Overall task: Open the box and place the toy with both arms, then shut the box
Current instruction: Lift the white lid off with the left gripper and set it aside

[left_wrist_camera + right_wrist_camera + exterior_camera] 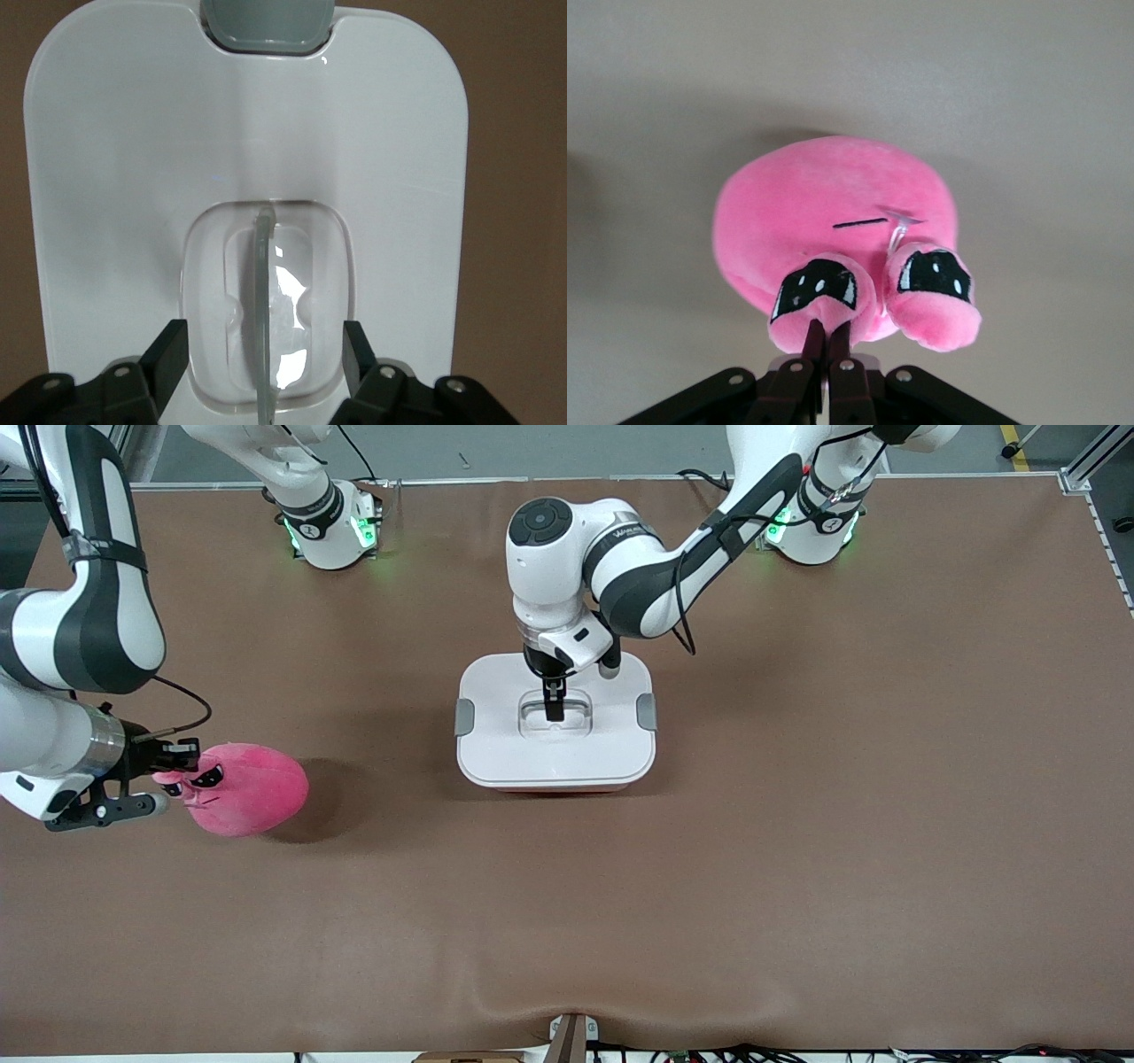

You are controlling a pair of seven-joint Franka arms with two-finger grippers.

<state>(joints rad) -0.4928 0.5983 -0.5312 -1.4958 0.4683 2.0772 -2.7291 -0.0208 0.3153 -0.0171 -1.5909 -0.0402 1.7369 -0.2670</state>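
Opening step in hand: left hand [554, 710] is sitting open, fingers [168, 354] straddling the handle [263, 310] of the lidded box [496, 757] mid-bench. Right hand [182, 766] is pinching the toy [252, 788] by one eye, near the right arm's end. Next: clamp handle, lift lid.

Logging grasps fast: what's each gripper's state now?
Left gripper: open, fingers astride the box lid's handle.
Right gripper: shut on the toy's eye.
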